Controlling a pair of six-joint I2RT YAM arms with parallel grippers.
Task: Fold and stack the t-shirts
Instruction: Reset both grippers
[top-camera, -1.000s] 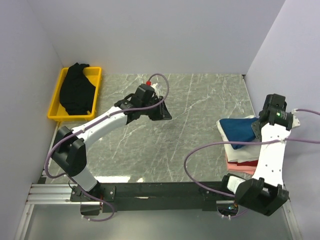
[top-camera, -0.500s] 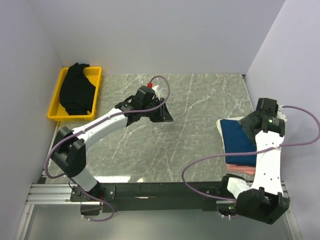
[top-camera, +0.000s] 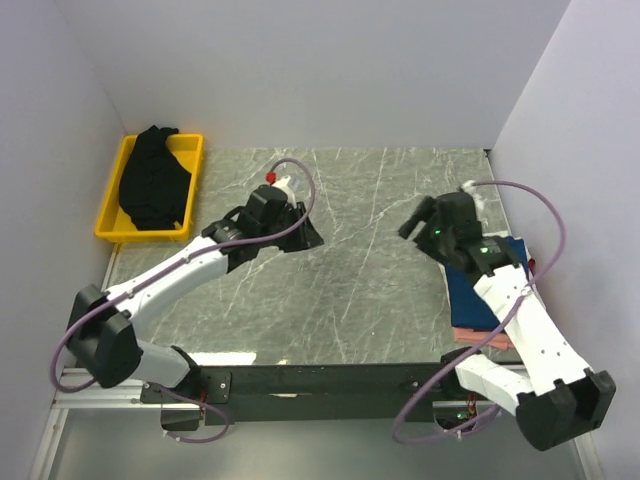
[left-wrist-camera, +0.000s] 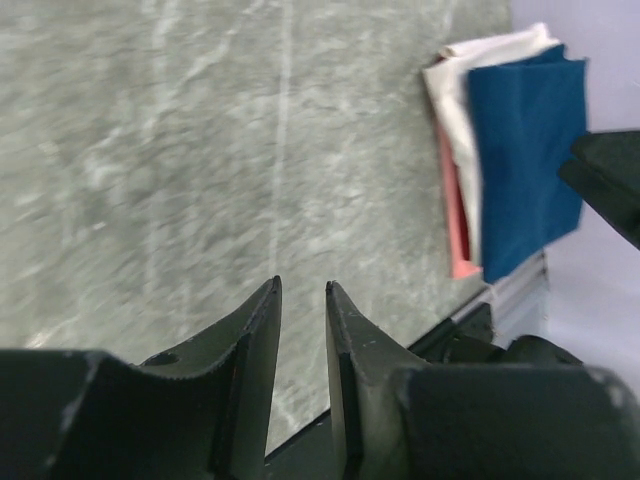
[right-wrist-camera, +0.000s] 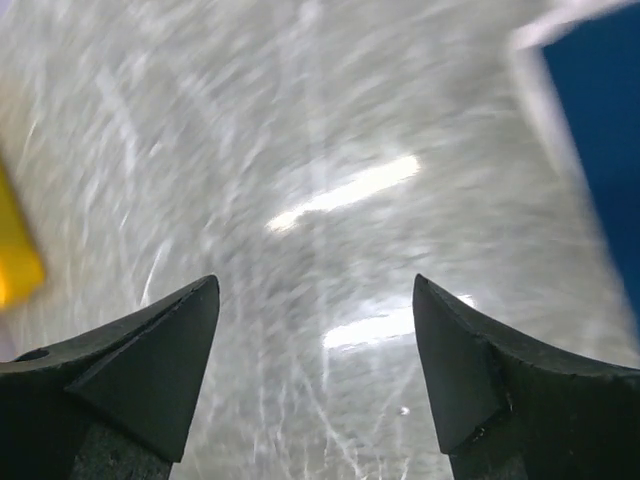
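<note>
A folded dark blue t-shirt (top-camera: 466, 292) (left-wrist-camera: 525, 160) tops the stack at the table's right edge. Under it lie a white one (left-wrist-camera: 455, 90) and a pink one (top-camera: 466, 334). A black t-shirt (top-camera: 152, 185) lies crumpled in the yellow tray (top-camera: 128, 150) at the far left. My right gripper (top-camera: 410, 222) (right-wrist-camera: 315, 282) hangs over bare table left of the stack, open wide and empty. My left gripper (top-camera: 308, 238) (left-wrist-camera: 302, 283) hovers over the table's middle. Its jaws stand a narrow gap apart with nothing between them.
The grey marble table (top-camera: 370, 290) is boxed in by white walls at the back and both sides. The right arm's links lie across part of the stack. A purple cable loops above each arm. The yellow tray's corner (right-wrist-camera: 15, 250) shows in the right wrist view.
My right gripper opened, let go of the dark blue t-shirt on the stack and swung left over the table. My left arm drew back slightly to the left.
</note>
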